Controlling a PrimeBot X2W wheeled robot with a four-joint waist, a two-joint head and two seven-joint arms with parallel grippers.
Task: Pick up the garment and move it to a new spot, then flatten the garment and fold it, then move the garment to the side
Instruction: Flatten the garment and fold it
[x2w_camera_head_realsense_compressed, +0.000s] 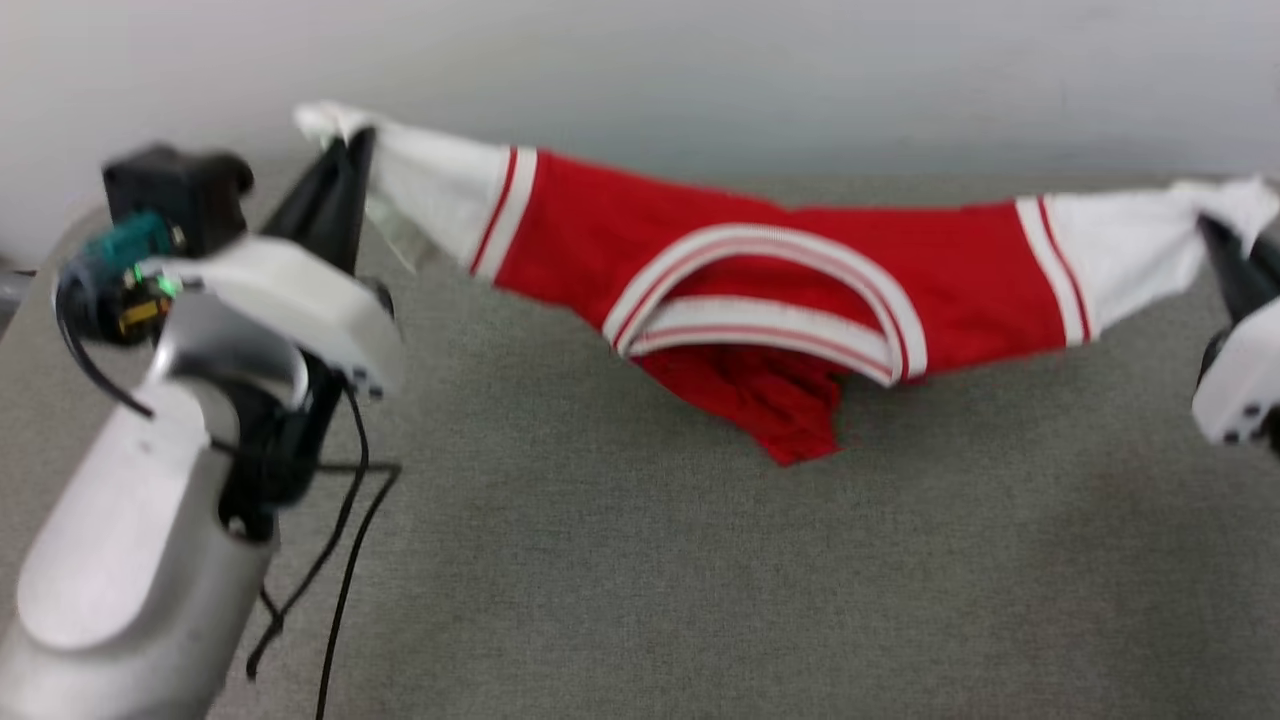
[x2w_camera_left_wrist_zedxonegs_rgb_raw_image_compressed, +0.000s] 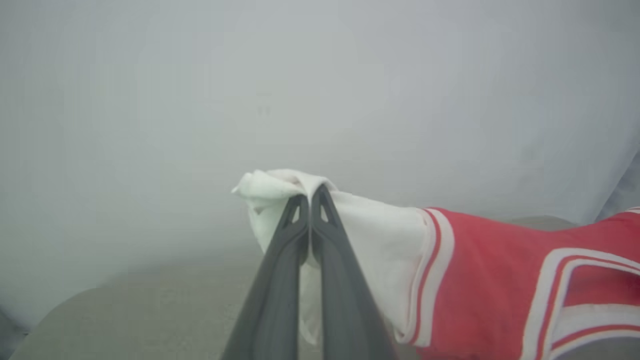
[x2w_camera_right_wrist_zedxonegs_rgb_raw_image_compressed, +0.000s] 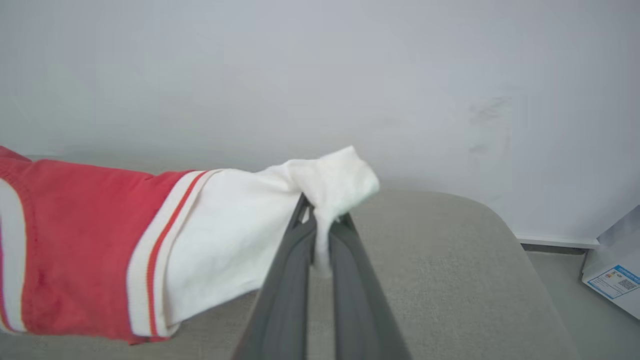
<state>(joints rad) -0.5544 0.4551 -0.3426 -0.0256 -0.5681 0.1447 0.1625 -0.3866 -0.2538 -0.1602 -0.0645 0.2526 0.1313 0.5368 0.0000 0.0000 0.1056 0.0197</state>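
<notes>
holding the garment (x2w_camera_head_realsense_compressed: 760, 260) spread in the air over the grey padded surface (x2w_camera_head_realsense_compressed: 640, 580), head view: we see its 2 white sleeves pinched, 1 by the left gripper (x2w_camera_head_realsense_compressed: 345, 150), 1 by the right gripper (x2w_camera_head_realsense_compressed: 1212, 235), red body sagging low, bare room in front. left wrist view: fingers (x2w_camera_left_wrist_zedxonegs_rgb_raw_image_compressed: 280, 260) pressed together on a small bunch of cuff; we judge a harder pull could slip it. right wrist view: an equally thin pinch; the surface's rounded edge lies near, a box (x2w_camera_right_wrist_zedxonegs_rgb_raw_image_compressed: 612, 280) on the floor beyond.
</notes>
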